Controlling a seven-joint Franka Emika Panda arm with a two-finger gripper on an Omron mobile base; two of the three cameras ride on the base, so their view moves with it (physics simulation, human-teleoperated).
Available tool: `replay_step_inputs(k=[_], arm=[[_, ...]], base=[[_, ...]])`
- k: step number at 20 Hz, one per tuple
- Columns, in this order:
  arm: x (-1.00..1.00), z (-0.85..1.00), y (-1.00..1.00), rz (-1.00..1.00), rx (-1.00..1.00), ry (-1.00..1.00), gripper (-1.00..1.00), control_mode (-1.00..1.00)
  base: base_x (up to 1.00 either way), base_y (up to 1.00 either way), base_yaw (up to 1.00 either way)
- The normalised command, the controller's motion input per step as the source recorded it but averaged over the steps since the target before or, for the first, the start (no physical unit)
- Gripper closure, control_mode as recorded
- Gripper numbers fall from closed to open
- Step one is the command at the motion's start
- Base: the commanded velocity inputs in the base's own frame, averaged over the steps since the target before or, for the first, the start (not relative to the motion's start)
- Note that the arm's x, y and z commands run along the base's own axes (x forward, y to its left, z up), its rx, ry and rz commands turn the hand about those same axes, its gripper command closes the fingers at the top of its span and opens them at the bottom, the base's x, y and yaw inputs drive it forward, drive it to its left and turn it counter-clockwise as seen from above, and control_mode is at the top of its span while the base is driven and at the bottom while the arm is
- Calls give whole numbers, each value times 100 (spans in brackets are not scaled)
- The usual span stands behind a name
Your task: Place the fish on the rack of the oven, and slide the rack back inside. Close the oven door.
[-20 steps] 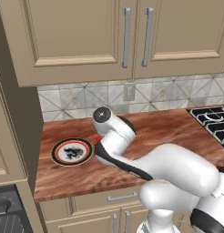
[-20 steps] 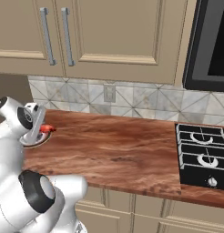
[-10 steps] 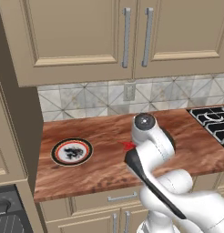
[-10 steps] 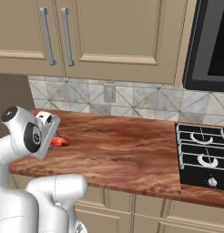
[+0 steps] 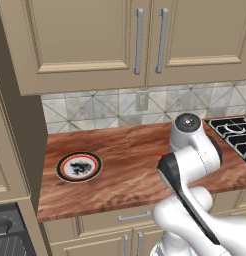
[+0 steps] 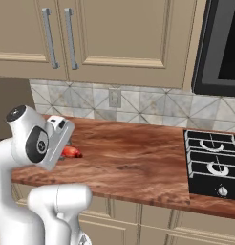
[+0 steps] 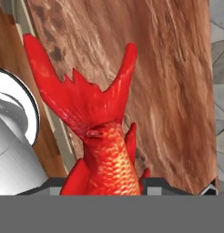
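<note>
plate [image 5: 78, 166] on counter [image 5: 120, 150] left, cooktop [image 6: 212, 162] right, fish [image 6: 71, 152] between

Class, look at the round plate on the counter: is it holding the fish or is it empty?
Empty. The plate shows only its patterned centre, while the fish hangs at the claw, off above the wooden counter.

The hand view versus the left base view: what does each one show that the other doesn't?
The hand view alone gives the fish in close detail: forked red tail, orange scales, hanging over the wood. The left base view alone takes in the round black-rimmed plate sitting bare, the beige upper cabinets and a corner of the gas cooktop. Both share the wooden counter and the grey tiled backsplash.
</note>
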Motion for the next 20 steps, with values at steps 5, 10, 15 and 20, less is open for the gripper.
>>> replay_step_inputs(k=[5, 10, 15, 20], arm=[[3, 0, -2, 0, 1, 0, 100, 100], [0, 0, 0, 0, 0, 0, 100, 100], [0, 0, 0, 0, 0, 0, 100, 100], [0, 0, 0, 0, 0, 0, 100, 100]], base=[[2, 0, 0], [-16, -11, 2], [-66, -4, 15], [-66, 0, 20]])
